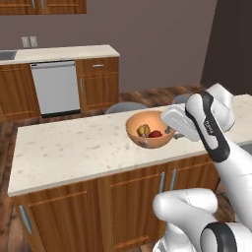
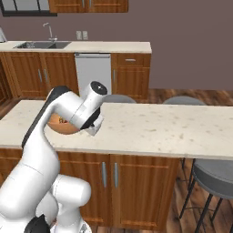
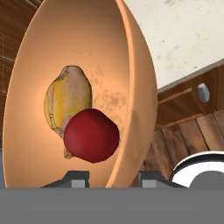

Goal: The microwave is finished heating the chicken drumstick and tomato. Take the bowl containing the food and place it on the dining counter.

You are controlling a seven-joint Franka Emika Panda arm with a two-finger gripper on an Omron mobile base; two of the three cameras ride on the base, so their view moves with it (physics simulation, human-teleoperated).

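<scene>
Gripping bowl (image 1: 149, 130) rim, gripper (image 3: 109, 178) clamped on wall; rigid, smooth, slip-prone; tomato (image 3: 91, 135), drumstick (image 3: 68, 99) loose inside.

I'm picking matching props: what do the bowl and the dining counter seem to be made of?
The bowl looks like smooth orange-tan glazed ceramic or plastic, faintly speckled inside; which one is unclear. The dining counter looks like polished beige speckled stone over brown wood-grain cabinets.
</scene>
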